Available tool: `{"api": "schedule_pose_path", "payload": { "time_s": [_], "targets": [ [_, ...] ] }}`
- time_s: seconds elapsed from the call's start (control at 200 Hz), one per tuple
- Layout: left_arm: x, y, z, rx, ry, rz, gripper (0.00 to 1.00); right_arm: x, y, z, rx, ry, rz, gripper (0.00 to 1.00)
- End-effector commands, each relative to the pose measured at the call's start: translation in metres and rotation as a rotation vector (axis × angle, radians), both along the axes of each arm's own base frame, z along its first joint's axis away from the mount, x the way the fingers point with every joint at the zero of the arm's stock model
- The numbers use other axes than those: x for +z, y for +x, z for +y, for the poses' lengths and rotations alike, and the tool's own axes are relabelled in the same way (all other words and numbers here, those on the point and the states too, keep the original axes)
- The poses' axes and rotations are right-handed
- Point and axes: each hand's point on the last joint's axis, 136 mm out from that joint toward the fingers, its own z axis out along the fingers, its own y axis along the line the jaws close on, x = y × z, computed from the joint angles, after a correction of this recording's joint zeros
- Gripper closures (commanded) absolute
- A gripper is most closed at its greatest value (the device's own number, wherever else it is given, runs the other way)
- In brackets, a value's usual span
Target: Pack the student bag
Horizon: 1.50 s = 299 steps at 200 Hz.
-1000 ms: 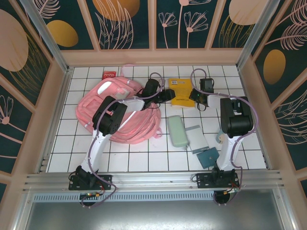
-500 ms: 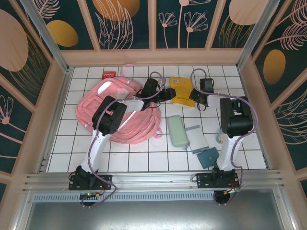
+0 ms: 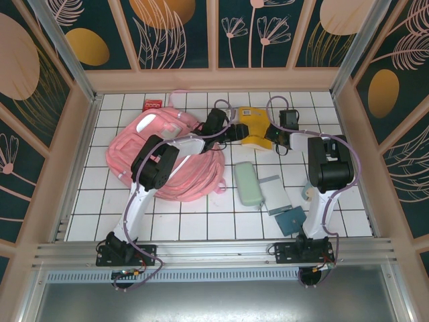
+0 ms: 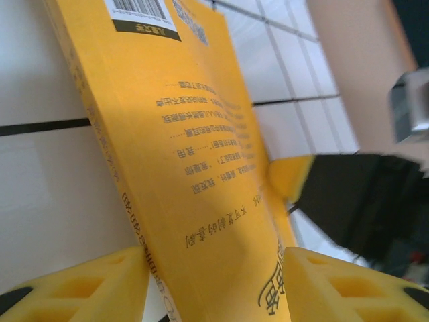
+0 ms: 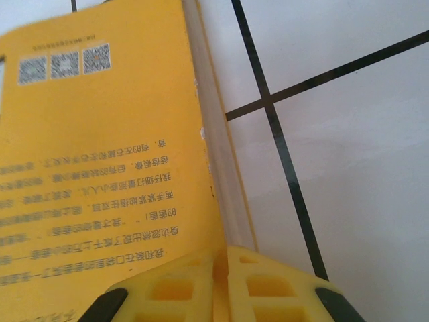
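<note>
The student bag (image 3: 167,157), pink and soft, lies on the left of the white tiled floor. A yellow book (image 3: 253,131) with black print sits just right of it, tilted between both arms. My left gripper (image 3: 231,131) is at the book's left end. In the left wrist view the book (image 4: 194,154) runs between the fingers (image 4: 100,282), which stand part open, not yet closed on it. My right gripper (image 3: 273,139) is at the book's right end. In the right wrist view it (image 5: 224,268) is pinched shut on the edge of the book (image 5: 100,154).
A small red box (image 3: 152,104) lies behind the bag. A pale green case (image 3: 248,182), a grey booklet (image 3: 275,194) and a teal booklet (image 3: 289,220) lie in front of the book. Wooden walls (image 3: 214,80) ring the floor.
The yellow book has tipped up off the tiles and shifted slightly toward the back right, with both grippers still at its ends. The bag has not moved.
</note>
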Motion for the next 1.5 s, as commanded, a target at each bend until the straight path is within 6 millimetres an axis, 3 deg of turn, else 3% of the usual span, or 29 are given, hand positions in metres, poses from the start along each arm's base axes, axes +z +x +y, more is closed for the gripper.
{"api": "schedule_pose_path", "payload": {
  "time_s": [0.0, 0.075, 0.34, 0.445, 0.561, 0.666, 0.856, 0.996, 1.161, 1.491],
  "targets": [
    [0.060, -0.049, -0.063, -0.212, -0.304, 0.047, 0.46, -0.003, -0.020, 0.050, 0.139, 0.116, 0.065, 0.88],
    [0.066, -0.049, -0.061, -0.179, -0.371, 0.112, 0.46, -0.003, -0.019, 0.049, 0.138, 0.117, 0.063, 0.88],
    [0.049, -0.044, -0.057, -0.130, -0.416, 0.248, 0.52, -0.002, -0.022, 0.049, 0.136, 0.115, 0.061, 0.88],
    [0.036, -0.035, -0.049, -0.093, -0.293, 0.216, 0.51, -0.001, -0.023, 0.047, 0.133, 0.107, 0.060, 0.88],
    [0.019, -0.024, -0.032, -0.046, -0.093, 0.146, 0.40, -0.001, -0.024, 0.044, 0.129, 0.102, 0.059, 0.87],
    [0.010, -0.018, -0.020, -0.032, 0.003, 0.109, 0.39, -0.001, -0.023, 0.045, 0.129, 0.108, 0.058, 0.87],
    [-0.004, -0.010, -0.009, -0.025, 0.112, 0.079, 0.52, -0.003, -0.024, 0.045, 0.127, 0.112, 0.059, 0.86],
    [-0.003, -0.008, -0.006, -0.025, 0.103, 0.087, 0.80, 0.002, -0.026, 0.040, 0.112, 0.099, 0.047, 0.80],
    [0.024, -0.015, -0.010, -0.049, 0.003, 0.064, 1.00, 0.025, -0.031, 0.029, 0.077, 0.134, -0.002, 0.66],
    [0.122, -0.056, -0.004, -0.138, -0.285, -0.054, 1.00, 0.093, -0.059, 0.033, 0.117, 0.370, -0.155, 0.39]
  ]
}}
